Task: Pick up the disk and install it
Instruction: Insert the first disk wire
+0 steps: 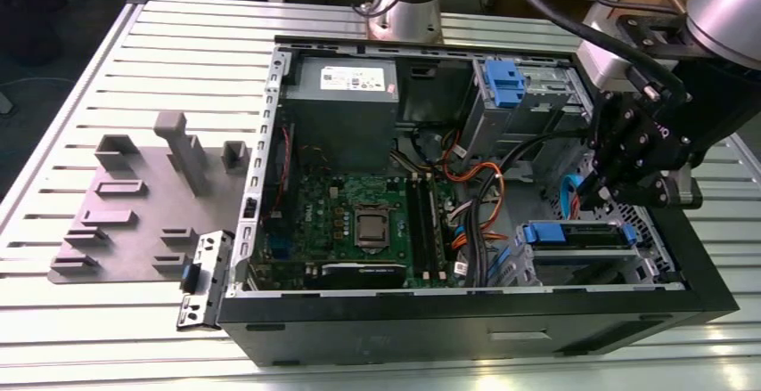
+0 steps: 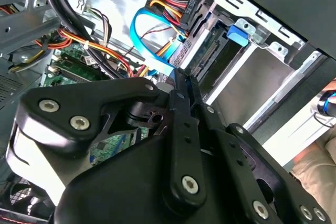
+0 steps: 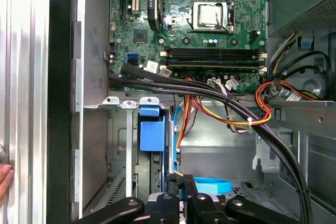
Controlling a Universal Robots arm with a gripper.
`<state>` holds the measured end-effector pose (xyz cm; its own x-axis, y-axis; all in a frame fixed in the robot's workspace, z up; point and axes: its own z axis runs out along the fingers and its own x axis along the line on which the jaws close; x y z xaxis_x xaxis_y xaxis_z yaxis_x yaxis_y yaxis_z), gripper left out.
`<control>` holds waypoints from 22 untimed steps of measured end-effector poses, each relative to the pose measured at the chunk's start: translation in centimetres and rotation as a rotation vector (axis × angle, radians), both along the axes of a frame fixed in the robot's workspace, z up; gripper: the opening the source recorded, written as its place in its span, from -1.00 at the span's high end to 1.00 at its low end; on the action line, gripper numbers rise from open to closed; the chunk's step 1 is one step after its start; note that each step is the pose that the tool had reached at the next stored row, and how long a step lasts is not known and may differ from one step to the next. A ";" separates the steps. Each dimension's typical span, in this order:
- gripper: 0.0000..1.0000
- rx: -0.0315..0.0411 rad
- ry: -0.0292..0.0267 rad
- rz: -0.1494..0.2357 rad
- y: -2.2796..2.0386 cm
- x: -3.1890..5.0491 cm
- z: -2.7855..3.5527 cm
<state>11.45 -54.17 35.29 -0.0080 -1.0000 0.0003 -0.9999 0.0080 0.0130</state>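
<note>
Exterior view check. Spotted disk already slotted inside drive cage. Spotted gripper just above cage, jaws pinched together on nothing. Judging install mostly done (cannot confirm full seating, cabling or fingertip contact).

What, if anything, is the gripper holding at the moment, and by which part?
Nothing, as far as can be seen: the gripper is shut with nothing between its fingers, and the disk lies in the case's bay.
</note>
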 end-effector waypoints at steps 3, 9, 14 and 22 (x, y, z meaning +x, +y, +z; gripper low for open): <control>0.69 -0.0001 0.0003 -0.001 -0.21 0.00 -0.08; 0.69 0.0000 0.0008 -0.002 -0.40 0.00 -0.42; 0.69 0.0000 0.0033 -0.002 -0.52 0.03 -0.60; 0.69 -0.0001 0.0047 -0.002 -1.00 0.10 -0.72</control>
